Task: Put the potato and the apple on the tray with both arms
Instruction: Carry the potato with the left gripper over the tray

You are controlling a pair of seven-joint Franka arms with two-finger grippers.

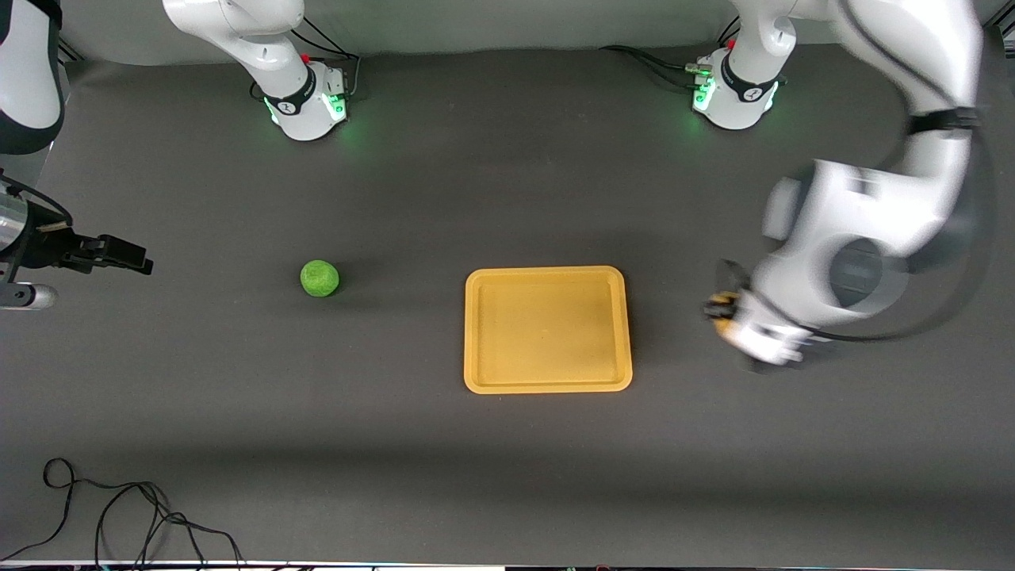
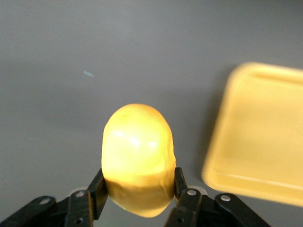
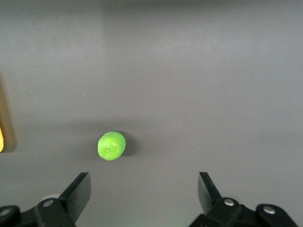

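So the left gripper (image 2: 138, 196) has the potato (image 2: 138, 158) pinched between its fingers, up in the air over bare table just off the tray's (image 1: 547, 329) edge toward the left arm's end. The right gripper (image 3: 144, 191) is spread wide, hovering at the right arm's end. The apple (image 1: 319, 278) sits on the table between it and the tray, untouched

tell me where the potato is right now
The potato is clamped in the left hand, held over bare table just off the tray's edge toward the left arm's end.
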